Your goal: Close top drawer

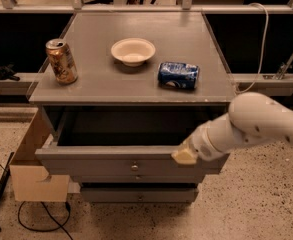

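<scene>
The top drawer [91, 165] of the grey cabinet stands partly open. Its flat grey front panel has a small round knob [134, 167] at its centre, and the dark inside of the box shows behind the front. My gripper [185, 155], on a white arm coming in from the right, rests against the top edge of the drawer front, right of the knob.
On the cabinet top [96, 86] stand a gold can [62, 60] at the left and a white bowl [133, 50] in the middle; a blue can [178, 75] lies on its side at the right. A cardboard box [33, 181] stands left of the cabinet. A lower drawer front [136, 194] sits beneath.
</scene>
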Motion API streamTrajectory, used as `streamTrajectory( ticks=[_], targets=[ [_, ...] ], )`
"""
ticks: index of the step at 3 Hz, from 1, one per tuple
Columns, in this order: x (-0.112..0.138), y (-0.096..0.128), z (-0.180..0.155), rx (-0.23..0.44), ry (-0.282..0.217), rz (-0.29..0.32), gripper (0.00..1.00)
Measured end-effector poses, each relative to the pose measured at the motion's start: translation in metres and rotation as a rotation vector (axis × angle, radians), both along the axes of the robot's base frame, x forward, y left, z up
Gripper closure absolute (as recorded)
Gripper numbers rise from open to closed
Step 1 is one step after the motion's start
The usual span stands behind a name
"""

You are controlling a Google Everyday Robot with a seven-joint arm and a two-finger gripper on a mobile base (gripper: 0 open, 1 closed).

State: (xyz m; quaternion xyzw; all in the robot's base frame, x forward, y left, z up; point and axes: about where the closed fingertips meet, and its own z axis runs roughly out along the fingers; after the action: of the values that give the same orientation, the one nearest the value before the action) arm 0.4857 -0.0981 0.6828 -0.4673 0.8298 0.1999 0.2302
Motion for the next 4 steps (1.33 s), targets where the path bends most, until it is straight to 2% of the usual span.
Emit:
streamTrajectory(
  ticks=[1, 2, 3, 4],
  targets=[
    [0.034, 0.007, 0.032, 0.016, -0.073, -0.004, 0.7],
    [0.033, 0.007, 0.032, 0.017, -0.073, -0.004, 0.47],
    [-0.001, -0.001, 0.029, 0.056, -0.015, -0.006, 0.16],
    [-0.052, 0.007, 0.014, 0.106, 0.086, 0.007, 0.0]
  ],
)
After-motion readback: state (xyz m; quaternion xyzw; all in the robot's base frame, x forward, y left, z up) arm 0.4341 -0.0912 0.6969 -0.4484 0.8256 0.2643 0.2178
